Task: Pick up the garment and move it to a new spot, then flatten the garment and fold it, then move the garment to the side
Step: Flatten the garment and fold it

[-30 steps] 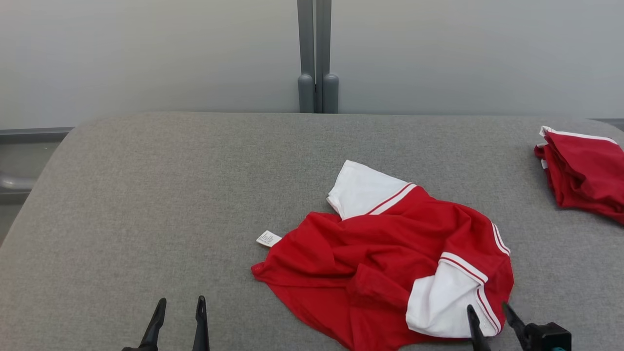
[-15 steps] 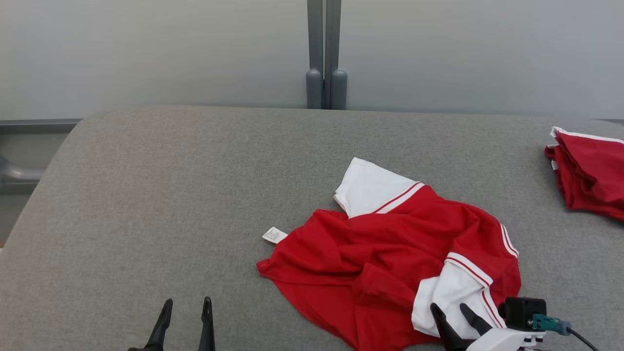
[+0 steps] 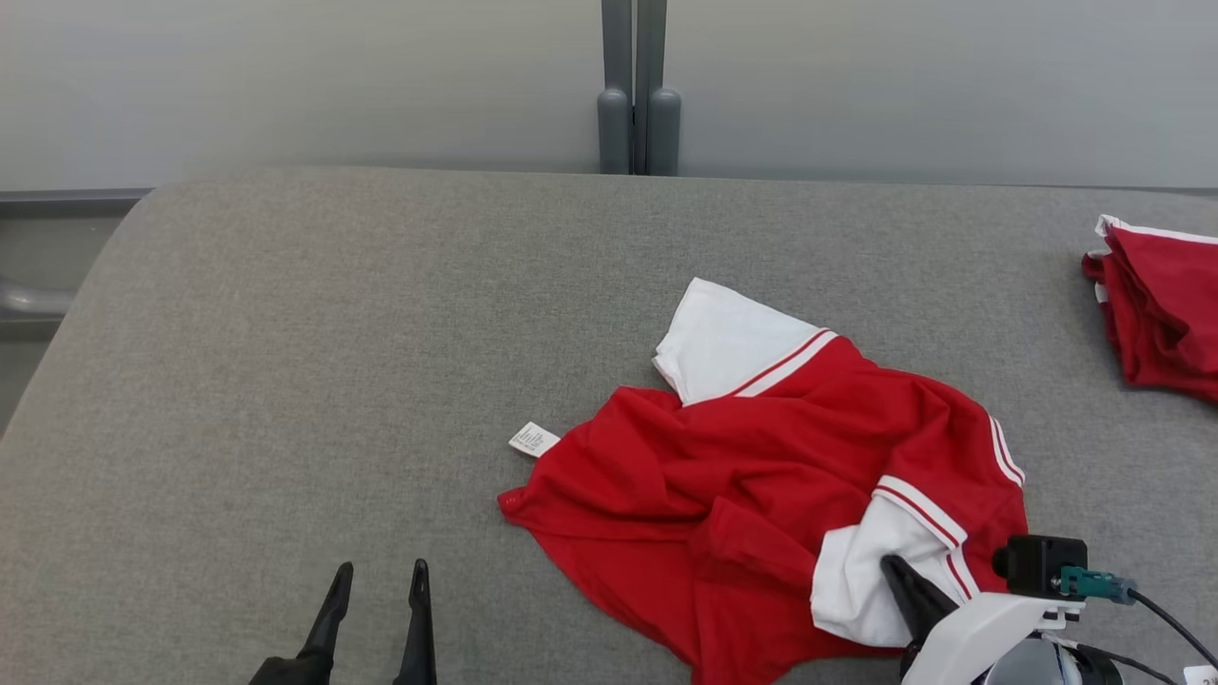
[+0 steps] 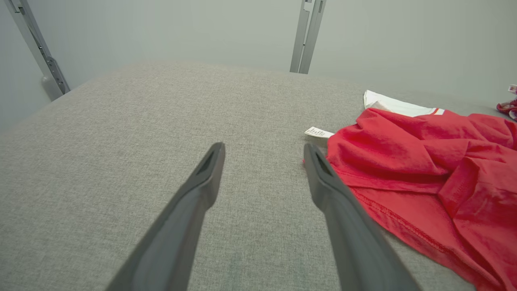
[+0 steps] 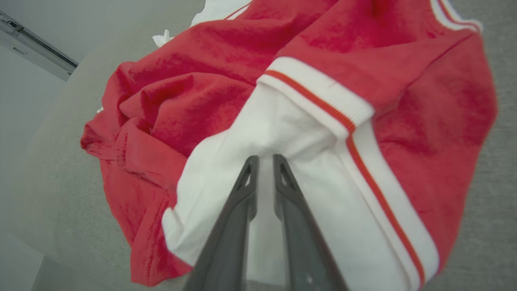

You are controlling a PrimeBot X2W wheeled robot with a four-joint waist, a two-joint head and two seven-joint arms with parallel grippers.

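The garment (image 3: 752,476), a crumpled red shirt with white sleeves and red-striped trim, lies right of centre on the grey padded table (image 3: 285,333). My right gripper (image 3: 899,571) rests on the near white sleeve. In the right wrist view its fingers stand almost together, and my right gripper (image 5: 264,157) pinches a ridge of white cloth of the garment (image 5: 343,40). My left gripper (image 3: 381,571) stands open over bare table to the left of the shirt. In the left wrist view my left gripper (image 4: 262,149) has nothing between its fingers, and the garment (image 4: 424,161) lies to its right.
A second red garment (image 3: 1161,304), folded, lies at the table's far right edge. A small white label (image 3: 534,439) sticks out from the shirt's left side. Two grey posts (image 3: 633,95) rise behind the table. The table's left half is bare cloth.
My right gripper has come forward onto the near white sleeve and its fingers have closed from wide apart. The head camera has shifted a little. The left gripper has stayed open.
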